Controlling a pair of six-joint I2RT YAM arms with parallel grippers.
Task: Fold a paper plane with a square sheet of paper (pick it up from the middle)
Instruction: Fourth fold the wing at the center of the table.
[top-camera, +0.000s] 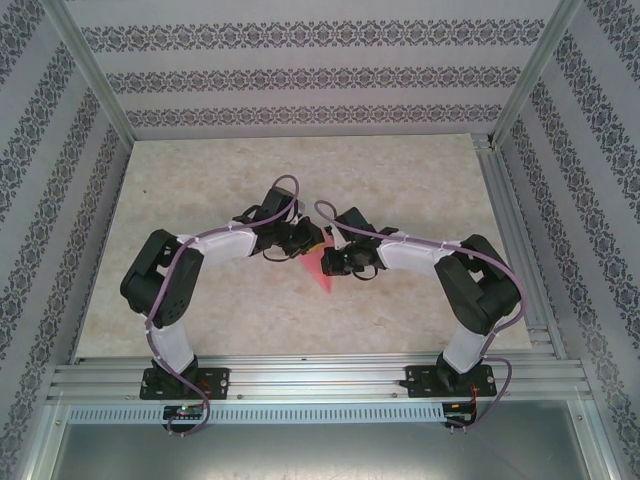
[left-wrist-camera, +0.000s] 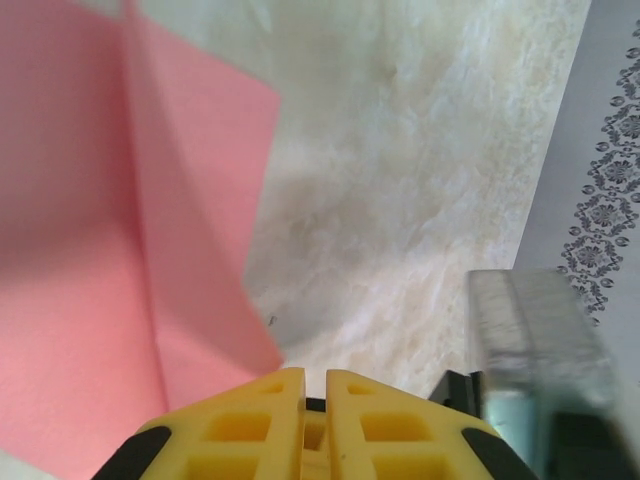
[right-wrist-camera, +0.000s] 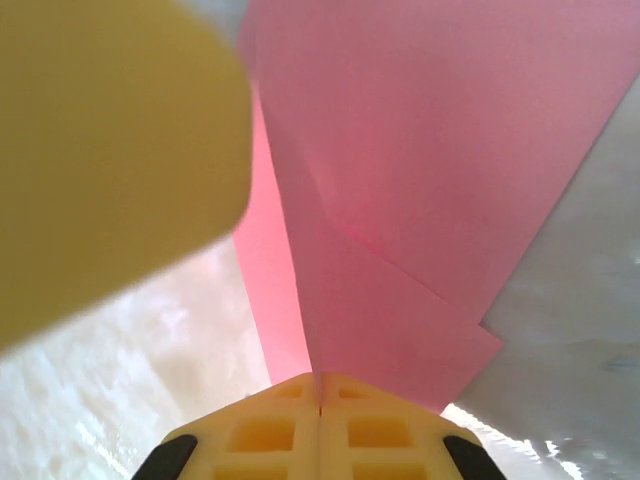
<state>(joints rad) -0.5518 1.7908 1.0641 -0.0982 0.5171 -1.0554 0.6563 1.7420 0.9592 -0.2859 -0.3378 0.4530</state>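
paper plane (top-camera: 318, 268): half-formed, pink, at table (top-camera: 400, 190) centre between the two wrists. Wide end at 12 o'clock, point at 6, leaning slightly to 5. It looks held off the surface, but I can't confirm the clearance.

right gripper (right-wrist-camera: 320, 385): closed on the paper from the 3 o'clock side. In the wrist view the centre crease runs straight into the seam between the pads, with layered flaps fanning out above. Good anchor.

left gripper (left-wrist-camera: 314, 378): at about 10 o'clock of the paper, pads nearly together with a thin slit between them. The paper's lower corner meets the left fingertip. I can't tell whether the edge is actually pinched or just resting there. The yellow blur (right-wrist-camera: 110, 150) at 10 o'clock in the right wrist view is probably one of its pads, close to the sheet.

Judgement: mid-fold, working a wing flap against the centre crease.

To do it well:
- treat the right pinch as the fixed reference, with no rotation
- confirm the left has the flap edge before moving
- bring the flap edge parallel to the crease, then press
- move slowly and don't pull the arms apart, since thin paper tears or slips out
- watch for the layers sliding at the right pinch
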